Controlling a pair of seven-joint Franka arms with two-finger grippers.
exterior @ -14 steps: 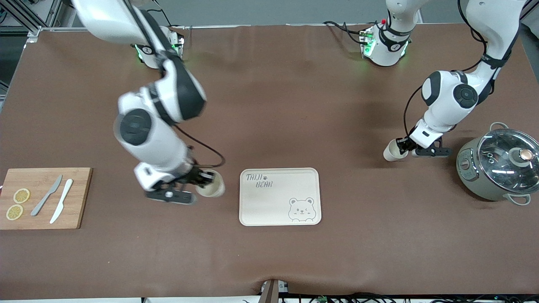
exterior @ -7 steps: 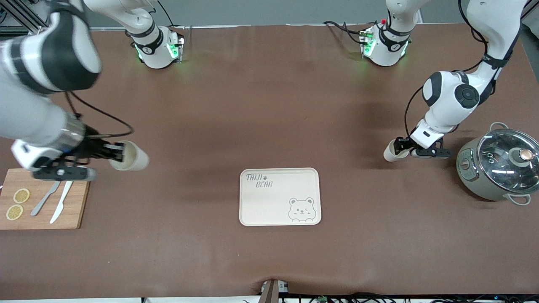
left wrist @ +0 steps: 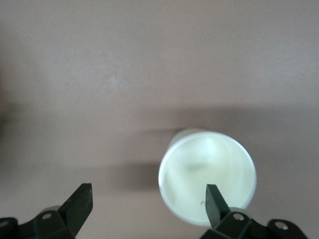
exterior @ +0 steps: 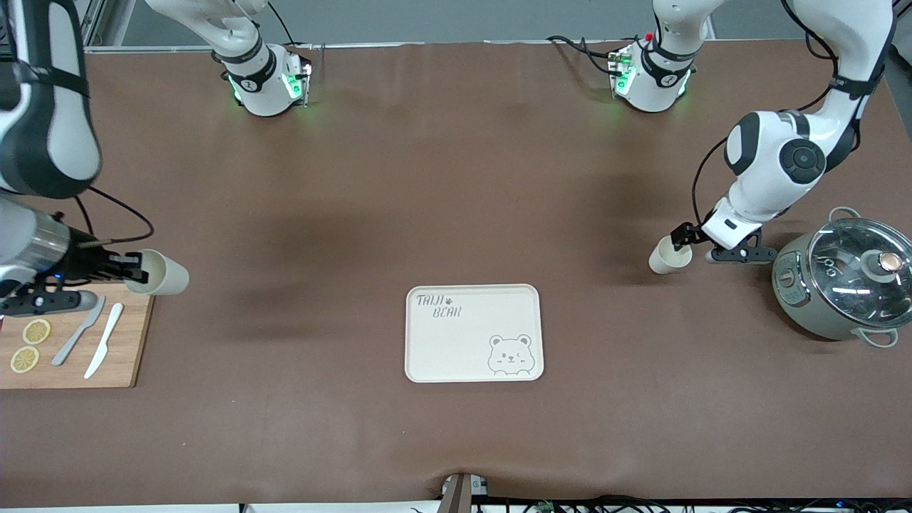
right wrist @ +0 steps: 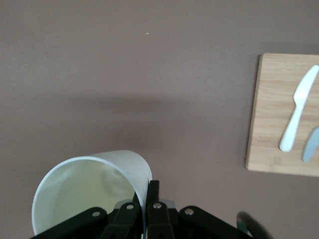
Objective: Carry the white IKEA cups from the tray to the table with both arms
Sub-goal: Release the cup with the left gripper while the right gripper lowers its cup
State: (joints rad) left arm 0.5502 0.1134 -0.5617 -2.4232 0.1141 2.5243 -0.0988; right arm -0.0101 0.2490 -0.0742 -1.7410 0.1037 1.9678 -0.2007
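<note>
The right gripper (exterior: 127, 269), over the bamboo cutting board's (exterior: 128, 342) corner at the right arm's end of the table, pinches the rim of a white cup (exterior: 158, 273). The bear tray (exterior: 473, 333) lies mid-table. The left gripper (exterior: 685, 237) stands spread above the second white cup (exterior: 668, 256), which rests upright on the table beside the glass-lidded pot (exterior: 844, 276).

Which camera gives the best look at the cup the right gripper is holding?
The right wrist view: the held cup fills the foreground, its rim pinched by the right gripper. The front view shows that cup small, over the edge of the cutting board. The left wrist view shows only the other cup.
</note>
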